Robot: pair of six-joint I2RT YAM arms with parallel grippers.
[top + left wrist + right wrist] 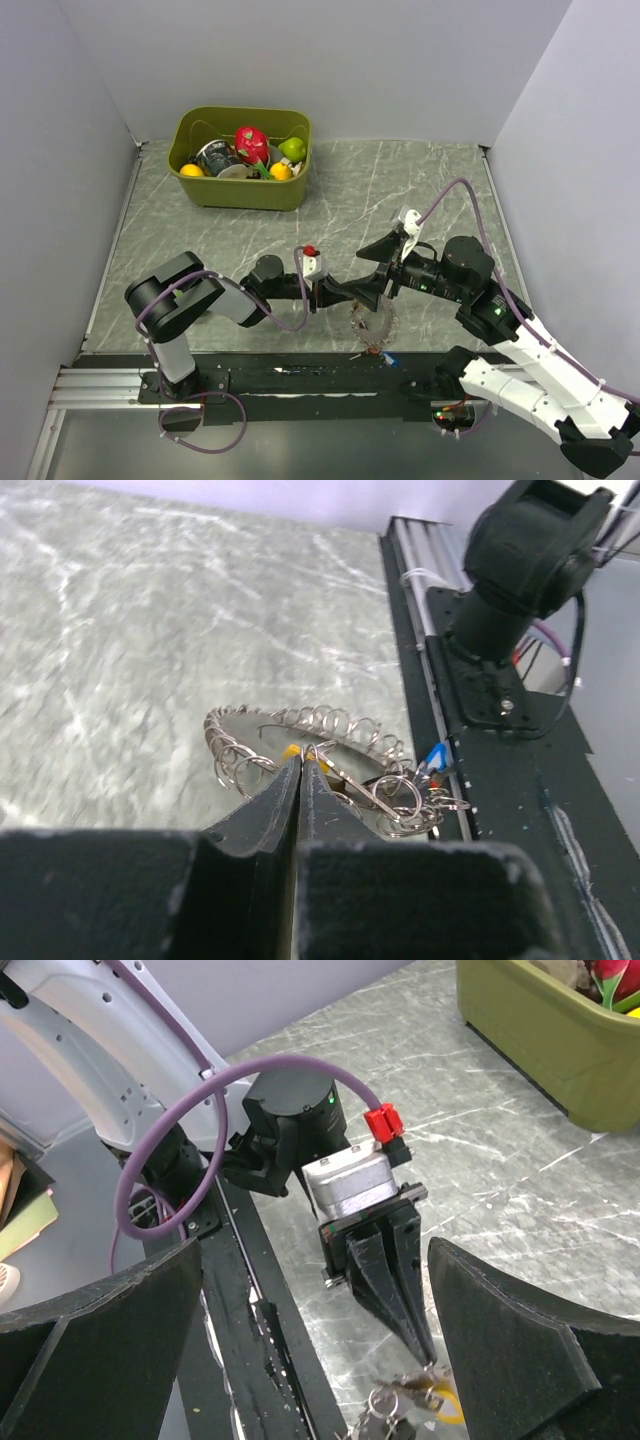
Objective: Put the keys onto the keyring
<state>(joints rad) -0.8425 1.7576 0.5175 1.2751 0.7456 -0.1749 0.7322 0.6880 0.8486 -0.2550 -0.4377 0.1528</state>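
The keyring (262,723), a grey ring strung with many small wire loops, hangs from my left gripper above the marble table near its front edge. It bears a blue tag (435,756) and a red tag beside it. My left gripper (303,756) is shut, its tips pinching a small silver loop at the yellow key (291,750). A dark key lies just behind the tips. In the top view the keyring (375,325) hangs below the left gripper (370,293). My right gripper (315,1250) is wide open and empty, its fingers (520,1340) either side of the left gripper (430,1358) and the yellow key (447,1406).
An olive bin (240,190) of toy fruit and cans stands at the back left. The black base rail (500,810) runs along the table's front edge, right beside the keyring. The right arm's base (520,570) stands on it. Grey walls close in the table.
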